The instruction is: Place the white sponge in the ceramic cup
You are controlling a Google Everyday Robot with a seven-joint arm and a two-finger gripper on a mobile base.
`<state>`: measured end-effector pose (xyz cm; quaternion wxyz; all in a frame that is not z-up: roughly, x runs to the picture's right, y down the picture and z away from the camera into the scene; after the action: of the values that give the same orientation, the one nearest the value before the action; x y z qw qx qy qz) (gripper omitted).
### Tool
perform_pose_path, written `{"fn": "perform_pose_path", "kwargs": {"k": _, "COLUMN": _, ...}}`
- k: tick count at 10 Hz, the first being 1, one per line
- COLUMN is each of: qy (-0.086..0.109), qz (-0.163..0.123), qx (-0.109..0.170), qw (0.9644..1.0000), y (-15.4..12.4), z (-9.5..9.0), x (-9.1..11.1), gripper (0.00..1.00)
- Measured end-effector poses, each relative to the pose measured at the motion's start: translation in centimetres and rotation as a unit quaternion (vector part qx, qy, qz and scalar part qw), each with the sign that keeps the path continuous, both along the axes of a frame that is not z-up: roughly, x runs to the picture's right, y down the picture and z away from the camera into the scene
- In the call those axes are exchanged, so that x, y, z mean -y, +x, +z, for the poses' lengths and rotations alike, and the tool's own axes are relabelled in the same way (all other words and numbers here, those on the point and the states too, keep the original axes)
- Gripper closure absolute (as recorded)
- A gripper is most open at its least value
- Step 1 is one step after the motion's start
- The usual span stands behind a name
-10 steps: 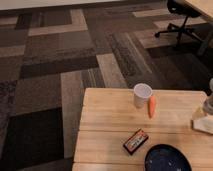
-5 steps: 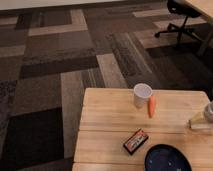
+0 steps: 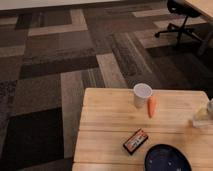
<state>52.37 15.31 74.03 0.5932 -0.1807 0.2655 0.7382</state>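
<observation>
Ceramic cup (image 3: 142, 95): plain white, smooth, slightly tapered, upright on a pale slatted wooden table (image 3: 105, 125), near its far edge.
Carrot (image 3: 152, 106): orange, tapered, lying just right of the cup, touching or nearly so.
White sponge (image 3: 200, 118): pale beige soft block, well right of the cup at the frame edge.
Gripper (image 3: 209, 108): grey, cut off by the frame, directly over the sponge; whether it grips cannot be told.
Packet (image 3: 136, 141): flat, black-and-orange, nearer than the cup.
Plate (image 3: 167, 159): dark blue, speckled, round, right of the packet.
Carpet (image 3: 60, 75): brown-grey patchwork tiles beyond the cup.
Office chair (image 3: 182, 20): black, far beyond the cup.
</observation>
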Motion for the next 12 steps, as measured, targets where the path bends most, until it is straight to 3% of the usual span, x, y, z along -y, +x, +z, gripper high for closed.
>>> {"fn": "perform_pose_path", "kwargs": {"k": 2, "qy": 0.021, "qz": -0.061, "qx": 0.042, "qw": 0.9970, "y": -2.0, "z": -2.4, "x": 3.8, "gripper": 0.96}}
{"fn": "perform_pose_path", "kwargs": {"k": 3, "qy": 0.028, "qz": -0.106, "qx": 0.075, "qw": 0.9911, "y": -3.9, "z": -3.7, "x": 6.1, "gripper": 0.96}}
{"fn": "perform_pose_path", "kwargs": {"k": 4, "qy": 0.029, "qz": -0.128, "qx": 0.092, "qw": 0.9871, "y": -5.0, "z": -4.2, "x": 7.1, "gripper": 0.96}}
{"fn": "perform_pose_path", "kwargs": {"k": 5, "qy": 0.025, "qz": -0.163, "qx": 0.122, "qw": 0.9788, "y": -6.8, "z": -4.7, "x": 8.2, "gripper": 0.96}}
{"fn": "perform_pose_path", "kwargs": {"k": 7, "qy": 0.021, "qz": -0.241, "qx": 0.165, "qw": 0.9561, "y": -9.9, "z": -4.5, "x": 10.7, "gripper": 0.96}}
{"fn": "perform_pose_path", "kwargs": {"k": 8, "qy": 0.019, "qz": -0.289, "qx": 0.192, "qw": 0.9378, "y": -12.3, "z": -3.9, "x": 11.9, "gripper": 0.96}}
{"fn": "perform_pose_path", "kwargs": {"k": 9, "qy": 0.041, "qz": -0.338, "qx": 0.236, "qw": 0.9099, "y": -17.0, "z": -3.6, "x": 14.2, "gripper": 0.96}}
{"fn": "perform_pose_path", "kwargs": {"k": 10, "qy": 0.053, "qz": -0.352, "qx": 0.253, "qw": 0.8996, "y": -18.6, "z": -3.8, "x": 15.0, "gripper": 0.96}}
{"fn": "perform_pose_path", "kwargs": {"k": 11, "qy": 0.076, "qz": -0.377, "qx": 0.288, "qw": 0.8772, "y": -22.4, "z": -4.2, "x": 16.6, "gripper": 0.96}}
{"fn": "perform_pose_path", "kwargs": {"k": 12, "qy": 0.081, "qz": -0.379, "qx": 0.297, "qw": 0.8725, "y": -23.4, "z": -4.3, "x": 16.8, "gripper": 0.96}}
